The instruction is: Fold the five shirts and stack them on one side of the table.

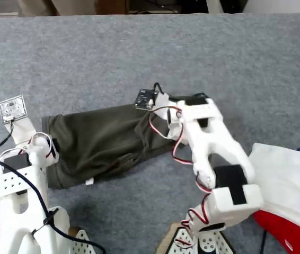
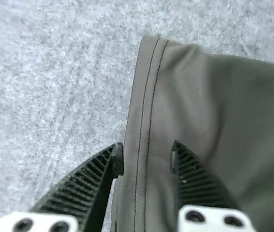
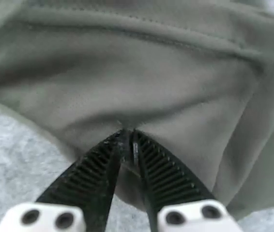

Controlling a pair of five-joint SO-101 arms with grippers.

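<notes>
High view, olive shirt (image 1: 102, 143) on grey table (image 1: 245, 63), left claw (image 2: 147, 155) parted astride hem, right claw (image 3: 128, 137) pinching fabric.

One shirt (image 1: 102, 143) flat on table (image 1: 245, 63), left of centre; left gripper (image 2: 146, 157) astride its left hem; right gripper (image 3: 127, 137) at its right end; pile of shirts (image 1: 290, 185) at table's right edge.

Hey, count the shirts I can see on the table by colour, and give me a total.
olive-green shirt: 1
white shirt: 1
red shirt: 1
Total: 3
</notes>
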